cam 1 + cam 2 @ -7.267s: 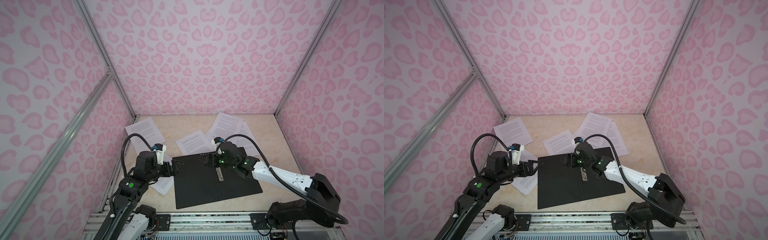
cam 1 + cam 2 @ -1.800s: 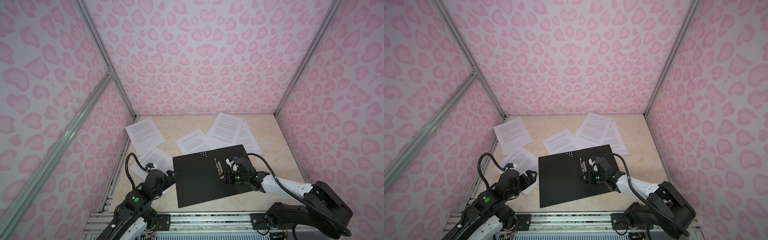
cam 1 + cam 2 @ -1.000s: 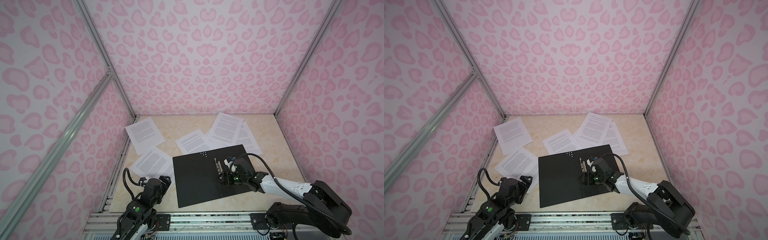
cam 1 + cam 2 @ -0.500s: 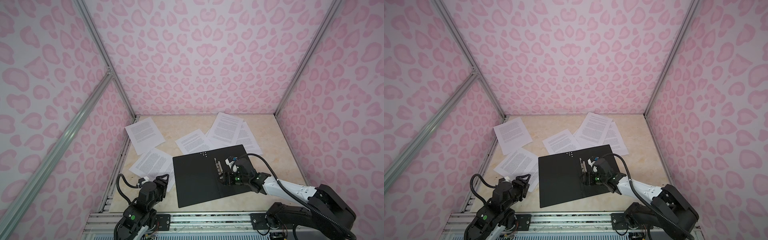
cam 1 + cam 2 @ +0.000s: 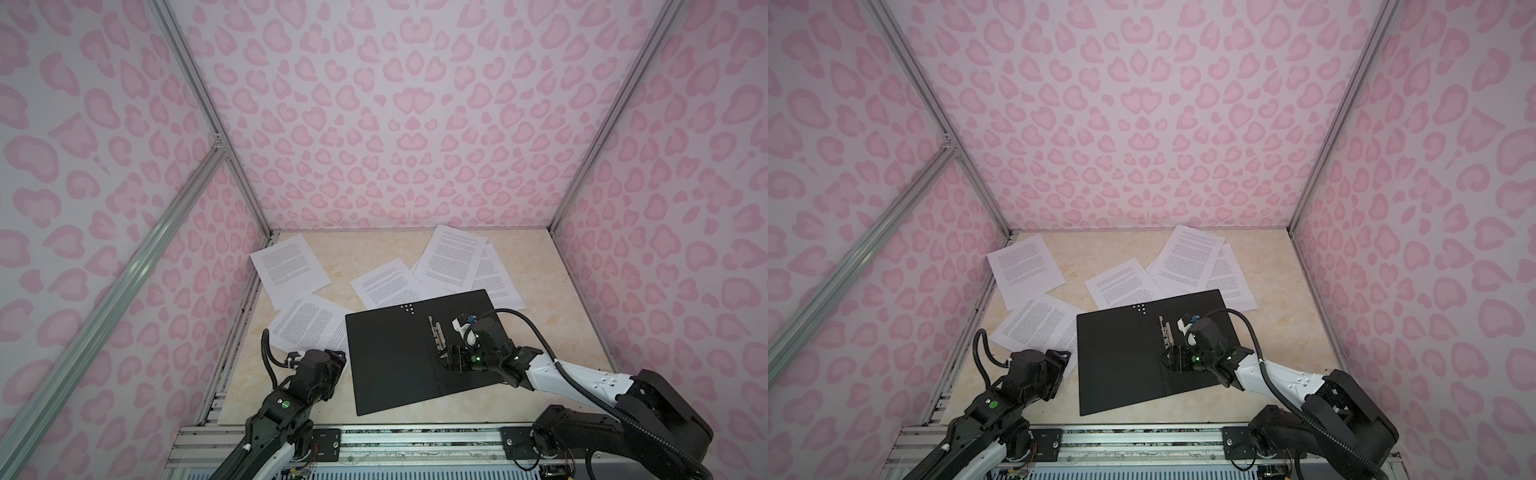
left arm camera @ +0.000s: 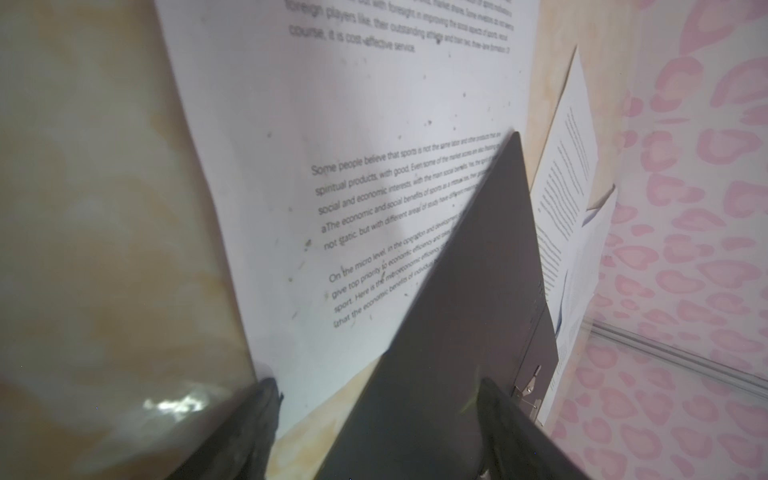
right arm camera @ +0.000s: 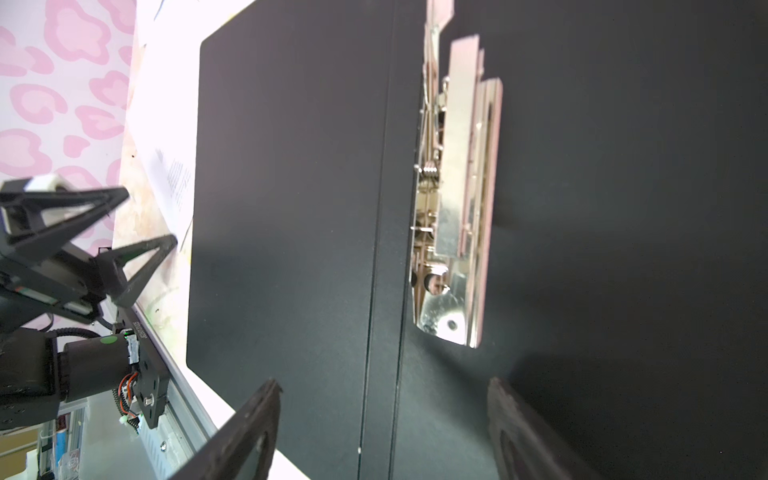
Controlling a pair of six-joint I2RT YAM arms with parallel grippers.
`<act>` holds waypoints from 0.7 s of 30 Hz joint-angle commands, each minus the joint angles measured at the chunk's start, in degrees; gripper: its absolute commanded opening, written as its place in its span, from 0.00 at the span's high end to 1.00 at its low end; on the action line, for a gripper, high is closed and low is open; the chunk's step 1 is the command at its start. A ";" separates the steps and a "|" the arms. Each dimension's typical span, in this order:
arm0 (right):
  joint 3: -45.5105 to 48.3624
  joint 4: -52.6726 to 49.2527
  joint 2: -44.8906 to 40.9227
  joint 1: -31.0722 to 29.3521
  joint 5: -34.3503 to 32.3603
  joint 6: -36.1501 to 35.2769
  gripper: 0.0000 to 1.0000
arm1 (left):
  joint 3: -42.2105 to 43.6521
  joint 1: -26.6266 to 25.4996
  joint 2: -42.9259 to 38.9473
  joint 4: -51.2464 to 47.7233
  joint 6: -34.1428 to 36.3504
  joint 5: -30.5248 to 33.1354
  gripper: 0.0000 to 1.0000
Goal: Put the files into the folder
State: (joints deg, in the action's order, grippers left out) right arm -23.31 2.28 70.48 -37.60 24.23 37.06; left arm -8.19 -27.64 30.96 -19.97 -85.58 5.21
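Brings left jaws, apart, forward to the left edge of the folder [image 5: 395, 365] by the near sheet [image 5: 307, 328]; keeps right jaws apart, empty, above the clip [image 5: 435, 337] as before.

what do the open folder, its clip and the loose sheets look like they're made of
Folder: matte black card or thin plastic, can't tell which; flat, dull, creased down the middle.
Clip: shiny metal, with pink reflections and a coil spring showing.
Sheets: thin white printed paper, lying flat.
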 commanded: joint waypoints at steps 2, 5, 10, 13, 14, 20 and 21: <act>0.64 2.63 0.83 -0.05 0.37 1.03 0.21 | 0.39 -0.93 4.80 -8.70 0.33 0.30 0.15; -0.72 2.12 2.43 -0.24 0.11 0.46 0.20 | -1.51 -1.10 2.96 -11.70 1.50 2.20 0.13; -5.96 1.50 7.52 -2.12 0.47 -0.89 0.21 | -5.32 -1.10 -4.22 -21.42 3.31 6.27 0.11; -9.42 1.85 10.92 -3.06 0.72 -1.27 0.21 | -5.00 -1.10 -6.70 -23.92 3.30 5.75 0.12; -10.65 1.90 12.24 -3.45 0.88 -1.31 0.22 | -5.12 -1.08 -7.10 -24.80 3.08 5.60 0.12; -20.76 1.85 22.29 -7.34 1.90 -1.99 0.29 | -6.84 -1.10 -8.03 -29.39 3.36 7.28 0.11; -22.90 1.72 24.47 -8.28 2.06 -2.25 0.32 | -6.52 -1.10 -7.70 -29.03 3.17 6.89 0.11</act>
State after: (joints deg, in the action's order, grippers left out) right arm -43.03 3.53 91.64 -44.42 25.26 35.77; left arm -14.37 -28.77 22.96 -44.05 -82.43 10.70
